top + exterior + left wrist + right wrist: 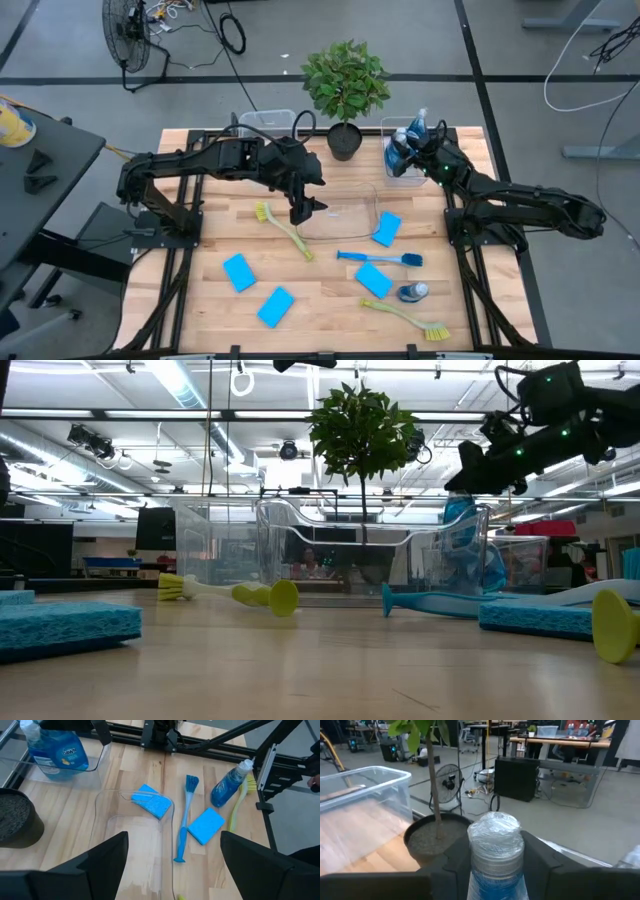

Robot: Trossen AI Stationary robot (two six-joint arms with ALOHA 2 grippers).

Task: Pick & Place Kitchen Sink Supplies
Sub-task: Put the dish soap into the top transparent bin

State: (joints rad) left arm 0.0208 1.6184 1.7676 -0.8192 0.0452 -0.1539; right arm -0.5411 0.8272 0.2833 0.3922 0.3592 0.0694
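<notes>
Held bottle: a clear bottle [496, 857] of blue liquid sits neck-up between the right gripper's [495, 862] fingers, clamped on it just below the cap — in the high view this is at upper right, over the right bin [388, 126].
Right bin: clear plastic, at the table's upper-right corner beside the plant [345, 80]; at least one bottle [400, 150] already stands inside.
Step in hand, as I judge it: lower the held bottle into that bin and let go.
Doing it well: keep the bottle upright, bring it down into free floor space inside the walls and clear of the bottle already there, and open only once the base is near or on the bin floor — a release from higher risks tipping its neighbour.
Left gripper [306, 207]: fingers spread wide and empty, hanging over the left edge of the middle bin [372, 188] at frame centre.
Loose bottle: one [411, 292] stands upright at lower right.
Brushes: blue brush [378, 257] just below the middle bin; one yellow-green brush [284, 229] left of centre, the other [405, 316] along the lower right.
Sponges: one [387, 228] touching the middle bin's right wall, one [374, 280] right of centre near the loose bottle, two [239, 271] [275, 306] at lower left.
Remaining: most supplies lie on the table, not yet binned.
</notes>
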